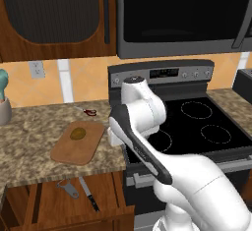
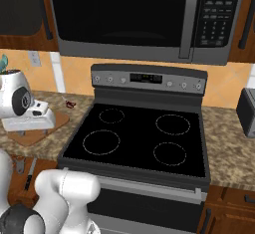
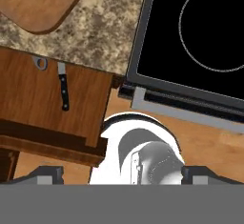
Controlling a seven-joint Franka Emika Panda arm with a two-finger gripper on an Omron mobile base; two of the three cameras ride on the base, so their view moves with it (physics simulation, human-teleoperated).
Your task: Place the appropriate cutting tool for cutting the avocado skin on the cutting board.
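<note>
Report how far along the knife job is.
Done: the drawer stands open, and the avocado lies on the cutting board. In hand: nothing; the gripper looks empty, above the drawer. Left: grasp the knife lying beside the peeler and set it on the board.

- Black glass-top stove (image 2: 144, 138) stands between speckled granite counters (image 1: 29, 141).
- Red-handled scissors (image 1: 89, 111) lie near the backsplash.
- Grey peeler (image 1: 68, 187) rests in the open drawer (image 1: 59, 200).
</note>
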